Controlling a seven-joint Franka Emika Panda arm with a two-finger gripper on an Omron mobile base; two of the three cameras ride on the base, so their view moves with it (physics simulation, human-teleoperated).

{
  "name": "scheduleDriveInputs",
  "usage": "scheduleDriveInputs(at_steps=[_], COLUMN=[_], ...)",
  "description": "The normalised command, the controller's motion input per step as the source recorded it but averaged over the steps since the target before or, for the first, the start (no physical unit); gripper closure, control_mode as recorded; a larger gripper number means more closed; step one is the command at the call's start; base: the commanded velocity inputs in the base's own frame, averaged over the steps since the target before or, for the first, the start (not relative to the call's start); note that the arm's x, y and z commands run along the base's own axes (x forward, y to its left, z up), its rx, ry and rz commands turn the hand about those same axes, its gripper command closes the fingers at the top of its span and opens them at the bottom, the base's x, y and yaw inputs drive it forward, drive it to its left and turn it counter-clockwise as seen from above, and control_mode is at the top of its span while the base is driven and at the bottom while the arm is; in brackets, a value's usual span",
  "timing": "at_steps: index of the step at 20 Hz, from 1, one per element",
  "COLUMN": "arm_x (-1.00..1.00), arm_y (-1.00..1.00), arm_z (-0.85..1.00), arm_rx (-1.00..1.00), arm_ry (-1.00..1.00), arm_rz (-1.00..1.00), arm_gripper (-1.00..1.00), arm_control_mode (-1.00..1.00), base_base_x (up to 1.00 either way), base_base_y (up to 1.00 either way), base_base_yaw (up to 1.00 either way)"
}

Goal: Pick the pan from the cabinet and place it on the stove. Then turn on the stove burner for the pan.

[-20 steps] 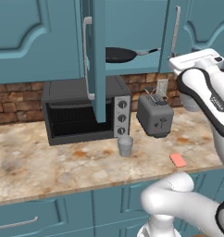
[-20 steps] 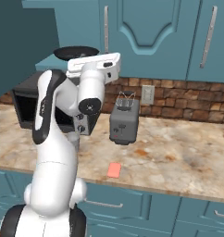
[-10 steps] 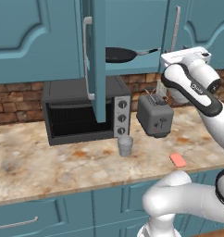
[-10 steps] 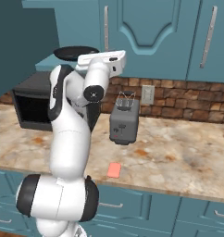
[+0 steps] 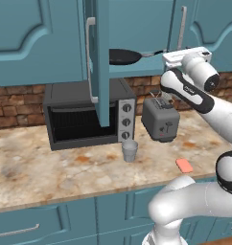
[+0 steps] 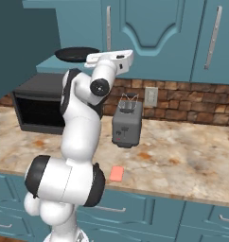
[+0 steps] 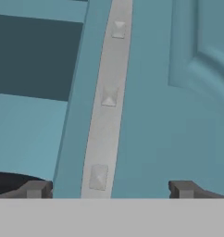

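since the earlier frame the arm has swung left, nearer the open cabinet. left base view: pan on its shelf, handle pointing right toward the hand. right base view: pan just left of the hand. hand view: gripper wide open, empty; pan's dark edge lower left.

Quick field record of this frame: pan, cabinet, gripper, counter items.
pan: black, on the bottom shelf of the open cabinet, handle pointing right
cabinet: door swung open toward the camera
gripper: open, holding nothing, level with the shelf, facing the silver bar handle of a shut door
counter: microwave, toaster, cup, pink sponge
task state: pan not yet picked
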Motion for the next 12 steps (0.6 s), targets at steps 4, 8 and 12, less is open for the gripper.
scheduleDriveInputs(at_steps=[4,8,12], arm_x=[0.39,0.15,-0.01], arm_y=[0.02,0.03,0.12], arm_z=[0.00,0.00,0.00], arm_rx=[0.00,0.00,-0.01], arm_ry=[0.05,0.00,-0.01], arm_rz=[0.00,0.00,0.00], arm_gripper=[1.00,1.00,1.00], arm_control_mode=[-1.00,-1.00,-1.00], base_base_x=[0.00,0.00,0.00], base_base_y=[0.00,0.00,0.00], base_base_yaw=[0.00,0.00,0.00])
